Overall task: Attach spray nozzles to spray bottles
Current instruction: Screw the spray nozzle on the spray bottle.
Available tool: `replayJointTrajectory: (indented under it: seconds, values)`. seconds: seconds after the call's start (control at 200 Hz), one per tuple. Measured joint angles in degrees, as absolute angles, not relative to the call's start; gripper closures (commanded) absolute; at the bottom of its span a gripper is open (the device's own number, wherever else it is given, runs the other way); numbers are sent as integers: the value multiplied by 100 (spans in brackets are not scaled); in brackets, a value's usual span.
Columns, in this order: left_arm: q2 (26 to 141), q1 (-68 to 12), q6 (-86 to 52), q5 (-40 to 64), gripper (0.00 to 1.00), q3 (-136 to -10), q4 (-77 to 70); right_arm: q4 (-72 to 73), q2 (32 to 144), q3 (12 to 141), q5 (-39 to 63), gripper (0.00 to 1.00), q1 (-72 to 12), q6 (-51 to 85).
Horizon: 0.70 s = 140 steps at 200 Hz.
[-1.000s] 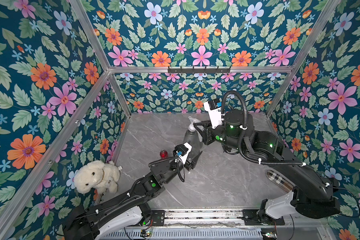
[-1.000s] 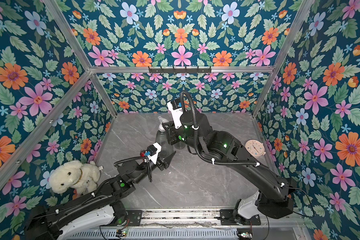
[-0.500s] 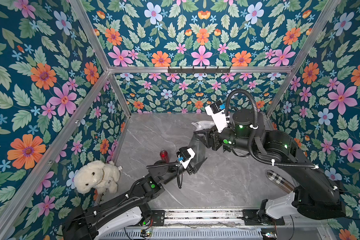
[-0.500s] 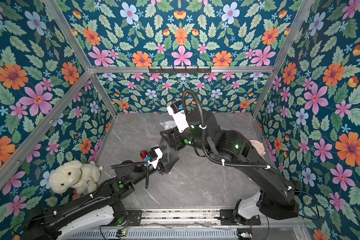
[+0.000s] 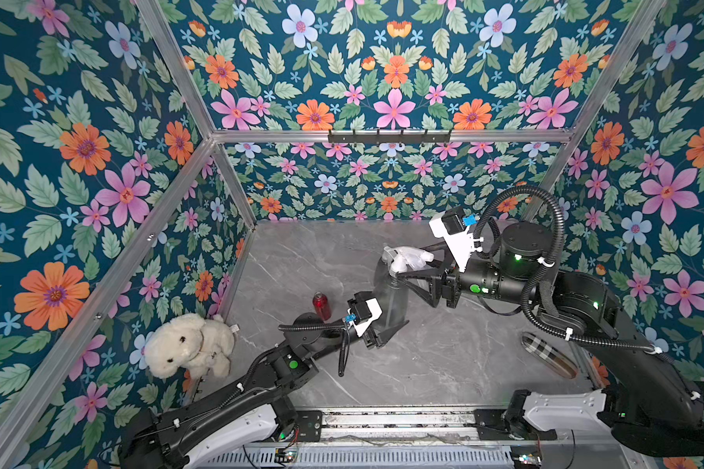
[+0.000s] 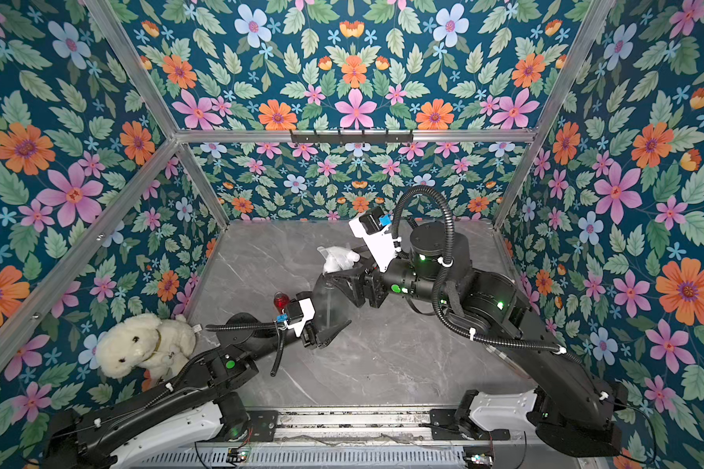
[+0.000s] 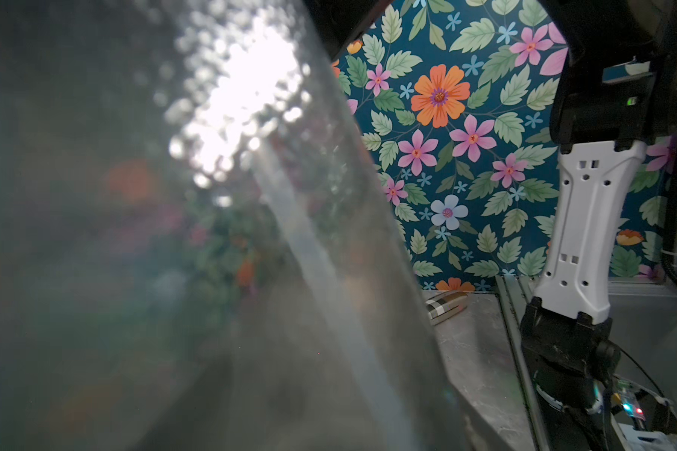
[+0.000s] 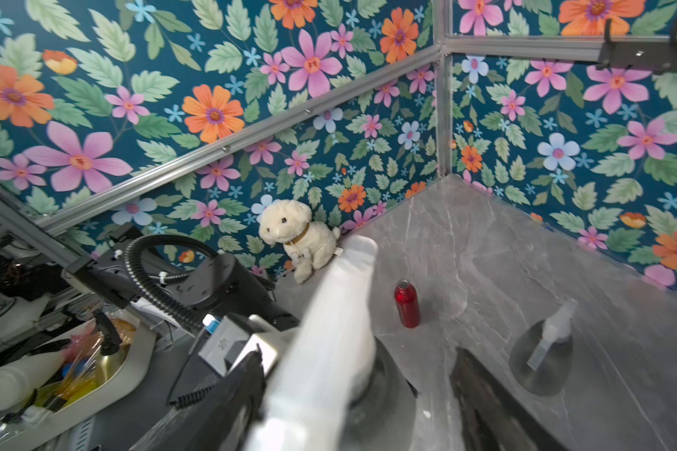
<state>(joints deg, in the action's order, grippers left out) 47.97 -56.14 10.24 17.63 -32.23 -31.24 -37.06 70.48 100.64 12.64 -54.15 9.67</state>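
A smoky-grey cone-shaped spray bottle point(image 5: 392, 298) point(image 6: 329, 305) stands mid-table with a whitish spray nozzle point(image 5: 408, 258) point(image 6: 338, 256) on its neck. My left gripper point(image 5: 385, 321) point(image 6: 327, 325) is shut on its lower body, and the bottle point(image 7: 173, 242) fills the left wrist view, hiding the jaws. My right gripper point(image 5: 413, 264) point(image 8: 360, 357) is open, its fingers point(image 8: 231, 398) straddling the nozzle point(image 8: 329, 343) with a gap. Another grey bottle point(image 8: 542, 361) with a nozzle point(image 8: 552, 332) on it stands behind. A small red bottle point(image 5: 322, 306) point(image 8: 407, 303) stands uncapped to the left.
A cream plush dog point(image 5: 190, 345) point(image 8: 300, 238) sits in the left corner. A checked case point(image 5: 549, 357) point(image 7: 446, 306) lies by the right wall under my right arm. A black hook rail point(image 5: 389, 136) hangs on the back wall. A cluttered tray point(image 8: 55, 375) lies outside the cell.
My right gripper has opened off the nozzle and the right arm has drawn back to the right. My left gripper brought the bottle forward and slightly right, then held still.
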Motion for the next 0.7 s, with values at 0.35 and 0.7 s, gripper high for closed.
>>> replayJointTrajectory:
  seconds: [0.35, 0.7]
  values:
    - [4925, -5614, 1026, 1787, 100, -3267, -3081, -3448, 7218, 10016, 1306, 81, -5387, 1061]
    - [4825, -5623, 1022, 1326, 100, -3046, -3282, -2482, 6949, 9205, 384, 99, -5826, 1173]
